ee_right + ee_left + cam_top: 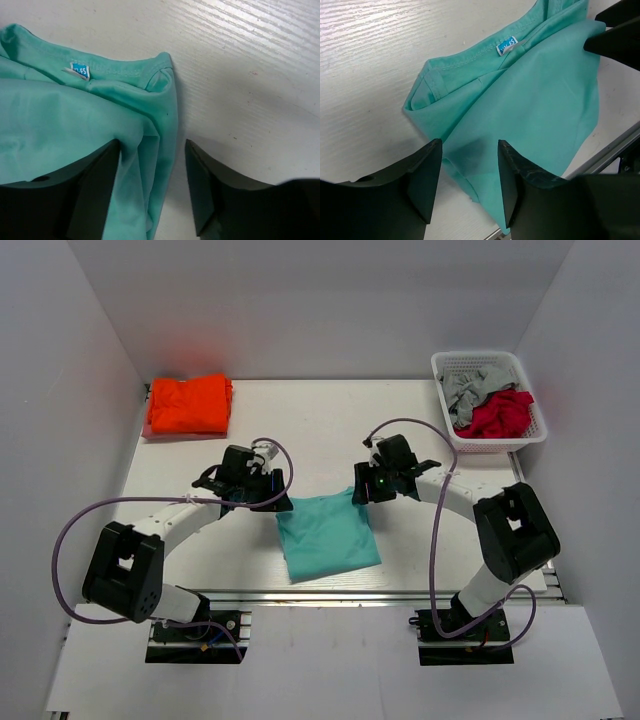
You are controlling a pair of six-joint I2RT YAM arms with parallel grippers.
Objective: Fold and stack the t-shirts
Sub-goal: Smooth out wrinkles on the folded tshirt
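At the far corners of the teal shirt (328, 536), both pairs of jaws stood spread astride the cloth; each needed to close squarely, catching every layer

The white wood-grain surface (330, 430) bears a mint-teal cloth t-shirt (327, 536) by its near edge, a folded bright orange t-shirt (188, 404) far left, and a white plastic basket (498, 444) far right.

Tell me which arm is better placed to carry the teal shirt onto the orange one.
Left, probably. The orange t-shirt lies in the far-left corner, on that arm's side, and the left claw straddles the teal t-shirt. The right claw sits at the shirt's opposite corner, farther away.
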